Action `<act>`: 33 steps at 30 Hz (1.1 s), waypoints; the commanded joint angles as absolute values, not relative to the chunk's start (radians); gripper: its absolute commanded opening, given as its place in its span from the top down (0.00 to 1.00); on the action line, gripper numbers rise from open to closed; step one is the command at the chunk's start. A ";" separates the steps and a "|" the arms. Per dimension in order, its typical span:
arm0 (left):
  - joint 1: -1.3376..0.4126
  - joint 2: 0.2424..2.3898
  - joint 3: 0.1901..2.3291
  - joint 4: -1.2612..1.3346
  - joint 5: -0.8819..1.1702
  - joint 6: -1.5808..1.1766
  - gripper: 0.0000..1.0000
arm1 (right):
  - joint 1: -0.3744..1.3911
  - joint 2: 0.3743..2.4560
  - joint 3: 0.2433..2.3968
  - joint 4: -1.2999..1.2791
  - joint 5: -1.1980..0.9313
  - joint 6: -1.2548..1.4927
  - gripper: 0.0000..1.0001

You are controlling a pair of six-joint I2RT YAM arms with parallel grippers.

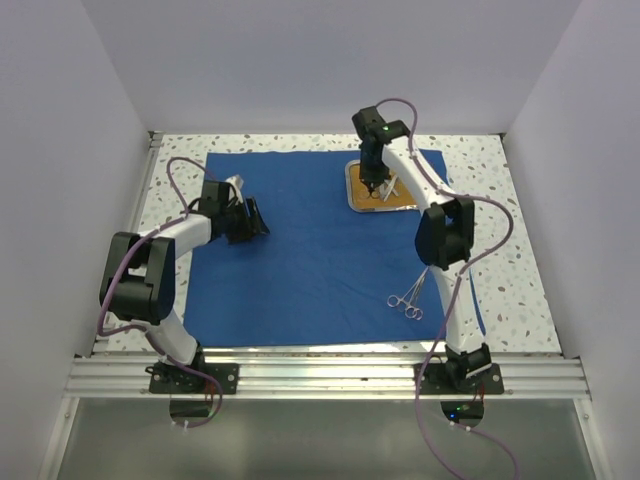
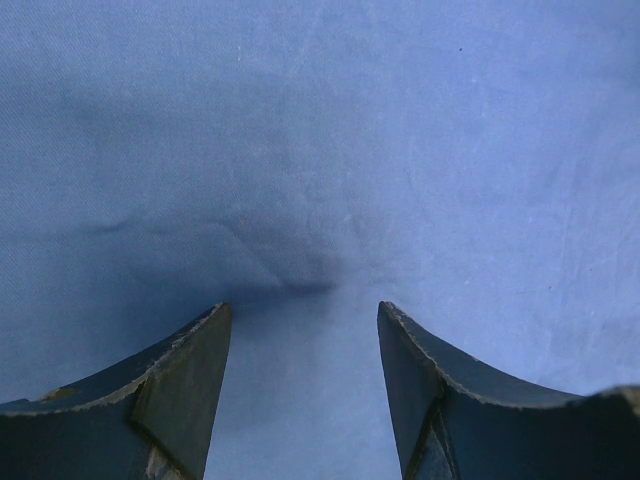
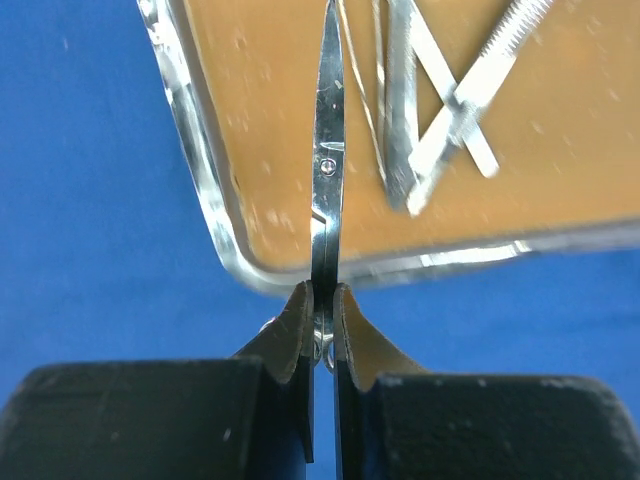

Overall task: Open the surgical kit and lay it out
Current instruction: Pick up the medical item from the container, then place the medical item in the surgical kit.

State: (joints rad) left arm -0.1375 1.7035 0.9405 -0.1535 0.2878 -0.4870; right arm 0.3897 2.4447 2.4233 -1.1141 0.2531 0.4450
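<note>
Near right on the blue cloth [image 1: 300,270], two ring-handled instruments lie laid out. Mid-left, the left gripper [image 2: 303,312] stands wide over a soft crease, holding nothing. Far right, over the tray [image 3: 205,190], the right gripper [image 3: 323,297] is clamped on the scissors [image 3: 328,150], on the handle side of the pivot. Best practice, as I judge it: lift straight up past the rim, clear of the crossed instruments [image 3: 440,130] alongside, then set down beside the laid-out pieces. Only the right wrist view proves the grip. Only the top view shows the placement area.
</note>
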 commanded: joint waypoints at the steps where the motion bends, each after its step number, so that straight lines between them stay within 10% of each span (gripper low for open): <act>1: -0.129 1.704 0.951 -0.107 0.307 -0.488 0.36 | 0.385 2.261 2.311 -1.140 0.279 0.446 1.00; 14: -0.205 1.851 1.206 -0.189 0.232 -0.512 0.37 | 0.394 1.551 1.306 -1.000 0.255 0.673 1.00; 33: -0.433 2.126 1.811 -0.302 0.158 -0.531 0.37 | 0.472 1.333 0.746 -0.781 0.132 0.914 1.00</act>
